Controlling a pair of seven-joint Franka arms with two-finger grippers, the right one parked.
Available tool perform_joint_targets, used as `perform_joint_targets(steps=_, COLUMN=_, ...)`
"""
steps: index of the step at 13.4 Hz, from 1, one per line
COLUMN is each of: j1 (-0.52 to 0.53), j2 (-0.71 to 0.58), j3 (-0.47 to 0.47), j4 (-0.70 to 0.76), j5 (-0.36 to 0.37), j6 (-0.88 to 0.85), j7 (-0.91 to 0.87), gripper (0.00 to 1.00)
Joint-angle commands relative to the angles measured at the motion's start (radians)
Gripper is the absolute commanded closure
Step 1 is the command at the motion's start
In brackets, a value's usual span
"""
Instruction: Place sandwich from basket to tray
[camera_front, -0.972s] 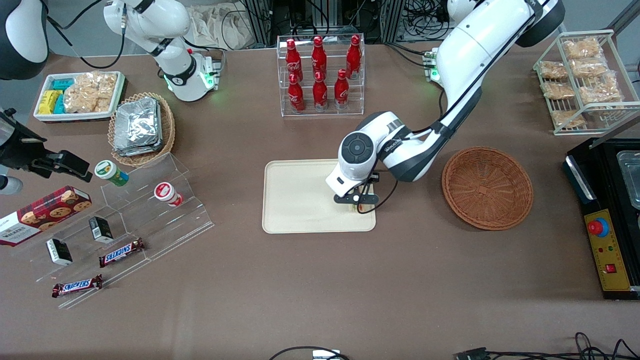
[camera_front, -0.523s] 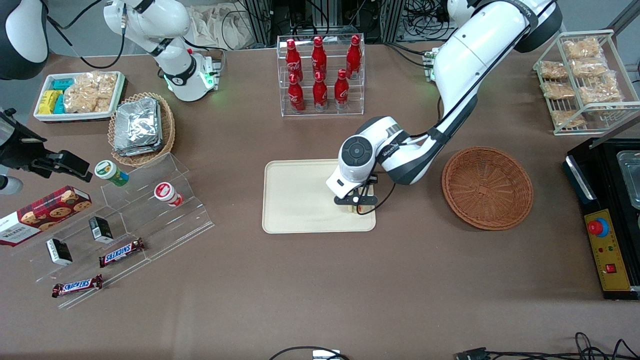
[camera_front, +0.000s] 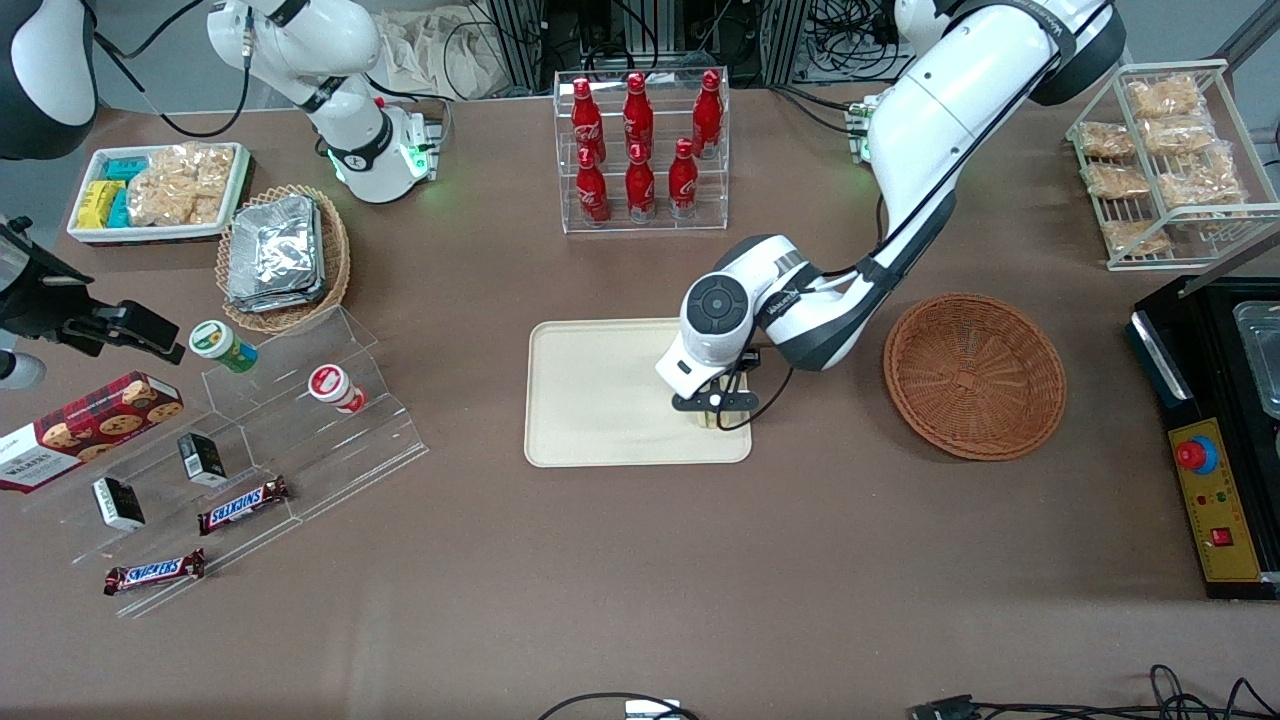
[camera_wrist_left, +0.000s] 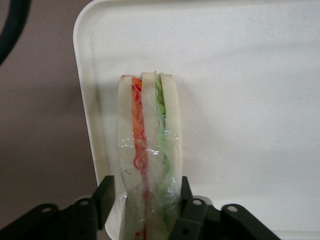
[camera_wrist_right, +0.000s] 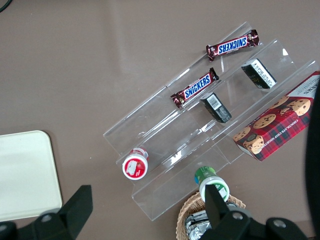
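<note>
Brown counter (camera_front: 620, 560) seen from the front. Clear acrylic rack of red cola bottles (camera_front: 640, 150) farther from camera than flat cream-beige plastic tray (camera_front: 600, 400). Round reddish-brown wicker basket (camera_front: 975, 375) beside tray, toward working arm's end, nothing visible inside. Lighter wicker basket w/ silver foil packets (camera_front: 282, 256), white bin of snack packets (camera_front: 158, 192) and clear stepped stand w/ chocolate bars (camera_front: 245, 445) toward parked arm's end. Wire rack of bagged snacks (camera_front: 1165, 160) near working arm's end.

Black two-finger tool (camera_wrist_left: 147, 205) low over middle of tray's side nearest the reddish basket. Closed around wrapped triangular white-bread sandwich w/ green and red-orange filling (camera_wrist_left: 148, 160), fingers (camera_wrist_left: 105, 197) pressing both bread sides. Sandwich on edge, over tray surface just inside rim; contact w/ tray not clear.
</note>
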Motion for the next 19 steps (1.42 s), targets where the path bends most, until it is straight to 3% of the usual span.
perform_joint_targets(steps=1, j1=0.005, j2=-0.023, j3=-0.002, j4=-0.013, j5=0.016, j6=0.006, j7=-0.031, gripper=0.00)
perform_joint_targets(steps=6, j1=0.011, j2=-0.125, j3=-0.007, j4=0.000, j5=-0.015, j6=-0.106, j7=-0.031, gripper=0.00)
perform_joint_targets(steps=9, j1=0.046, j2=-0.280, j3=-0.005, j4=0.038, j5=-0.121, j6=-0.257, j7=-0.011, gripper=0.00)
perform_joint_targets(steps=11, j1=0.075, j2=-0.416, j3=0.011, j4=0.036, j5=-0.138, j6=-0.345, j7=0.043, gripper=0.00)
perform_joint_targets(steps=14, j1=0.071, j2=-0.593, j3=0.201, j4=0.003, j5=-0.295, j6=-0.419, j7=0.188, gripper=0.00)
perform_joint_targets(steps=19, j1=0.068, j2=-0.789, j3=0.459, j4=-0.132, j5=-0.316, j6=-0.442, j7=0.472, gripper=0.00)
